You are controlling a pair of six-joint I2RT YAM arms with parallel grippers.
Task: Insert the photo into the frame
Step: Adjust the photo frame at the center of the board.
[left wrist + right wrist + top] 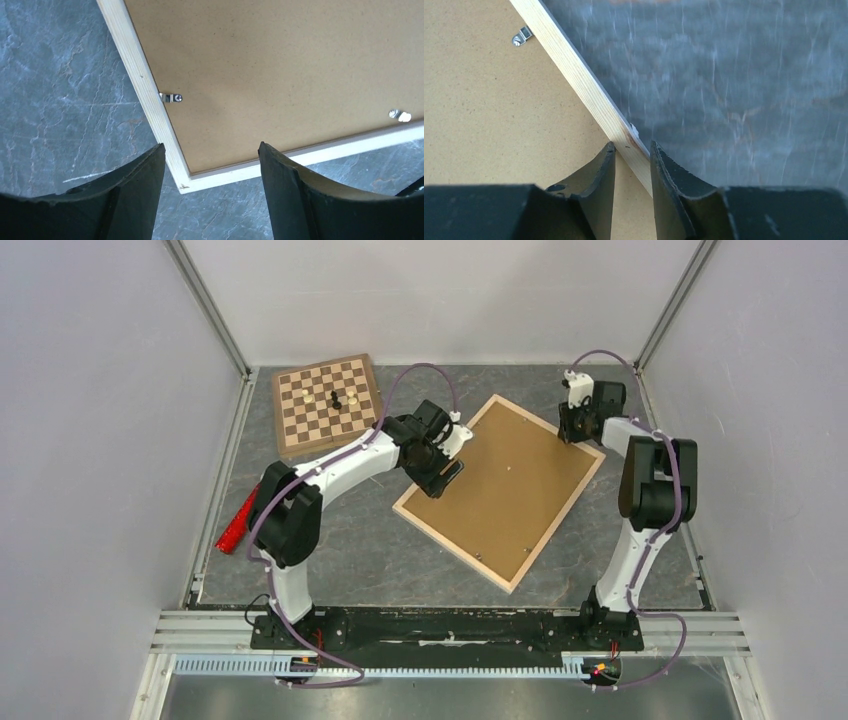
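Two arms work over the grey stone-patterned table (370, 560).

Left edge: a red flat object (237, 522) lies there, its kind unclear. Far left: a chessboard (328, 405) with a few pieces (335, 398) near its middle.

Left gripper (452, 472): positioned over the left corner of the frame (452, 543). In the wrist view, the left gripper (211, 150) has its jaws wide apart, one finger on each side of the corner. It holds nothing, and contact with the wood cannot be judged.

Frame: lies face down, turned diagonally, mid-table between the two arms. The brown backing board (505, 480) fills it, and a small metal clip (171, 97) sits at the inner edge of the bar.

Right gripper (572, 430): at the frame's far-right edge. In its wrist view, the right gripper (631, 147) has its jaws drawn narrow. The light wooden bar runs between them, with one finger (606, 165) on the board side and the other on the table side, clamping the bar.
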